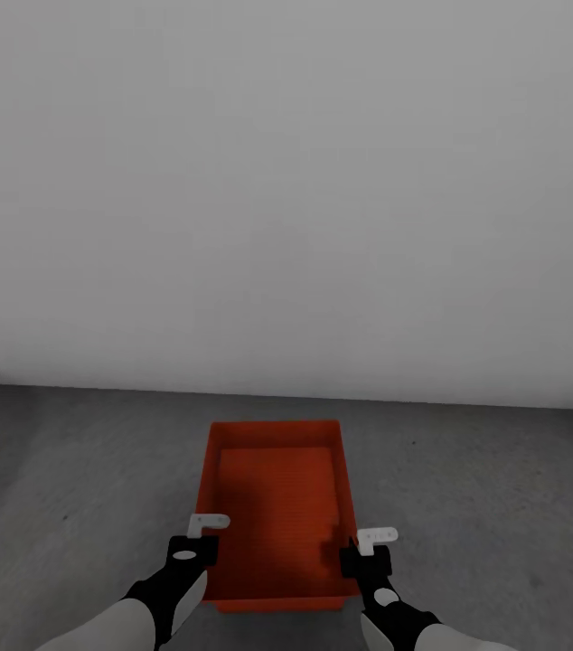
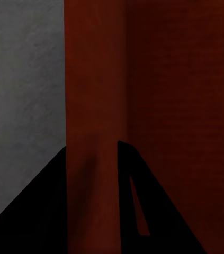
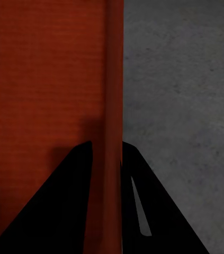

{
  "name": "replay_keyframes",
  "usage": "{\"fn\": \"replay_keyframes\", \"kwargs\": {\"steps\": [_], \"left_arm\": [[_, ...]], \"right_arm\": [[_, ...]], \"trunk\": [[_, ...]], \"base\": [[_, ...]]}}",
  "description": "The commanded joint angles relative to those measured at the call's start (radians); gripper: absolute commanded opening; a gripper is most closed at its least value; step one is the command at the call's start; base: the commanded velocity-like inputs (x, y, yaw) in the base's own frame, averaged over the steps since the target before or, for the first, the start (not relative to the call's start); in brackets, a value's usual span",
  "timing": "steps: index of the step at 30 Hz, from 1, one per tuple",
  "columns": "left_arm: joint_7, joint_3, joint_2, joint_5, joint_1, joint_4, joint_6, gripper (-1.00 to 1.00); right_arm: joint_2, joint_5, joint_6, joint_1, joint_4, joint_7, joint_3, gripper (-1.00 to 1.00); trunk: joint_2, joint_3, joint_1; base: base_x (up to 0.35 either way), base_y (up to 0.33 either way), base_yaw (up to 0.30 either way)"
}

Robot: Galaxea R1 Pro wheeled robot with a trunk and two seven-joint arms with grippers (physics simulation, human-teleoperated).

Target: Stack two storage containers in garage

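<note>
Orange box point(image 1: 276, 506) sits low over the grey concrete floor point(image 1: 503, 488), close to a pale wall point(image 1: 286, 181); whether it touches down I cannot tell. The left gripper point(image 1: 198, 535) pinches its left wall and the right gripper point(image 1: 368, 547) its right wall, one finger point(image 3: 64, 201) inside and one outside, likely so the box stays level when carried or set down.

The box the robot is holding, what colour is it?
Orange-red storage container, plain walls; the head view shows it best.
</note>
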Motion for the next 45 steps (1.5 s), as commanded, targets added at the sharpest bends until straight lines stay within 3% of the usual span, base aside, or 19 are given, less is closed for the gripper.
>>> {"fn": "replay_keyframes", "kwargs": {"steps": [1, 23, 31, 45], "left_arm": [[0.002, 0.026, -0.009, 0.066, -0.001, -0.043, 0.003, -1.00], [0.002, 0.026, -0.010, 0.066, -0.001, -0.043, 0.004, -1.00], [0.002, 0.026, -0.010, 0.066, -0.001, -0.043, 0.004, -1.00], [0.002, 0.026, -0.010, 0.066, -0.001, -0.043, 0.003, -1.00]], "right_arm": [[0.000, -0.004, 0.000, 0.000, 0.001, 0.005, 0.020, -1.00], [0.000, -0.005, 0.000, 0.000, 0.001, 0.005, 0.020, -1.00], [0.000, -0.004, 0.000, 0.000, 0.001, 0.005, 0.021, -1.00], [0.000, -0.005, 0.001, 0.000, 0.001, 0.005, 0.020, -1.00]], "trunk": [[0.000, -0.001, 0.000], [0.000, -0.001, 0.000], [-0.056, -0.026, 0.031], [-0.056, -0.026, 0.031]], "base": [[0.000, 0.000, 0.000], [0.000, 0.000, 0.000], [0.000, 0.000, 0.000], [0.000, 0.000, 0.000]]}}
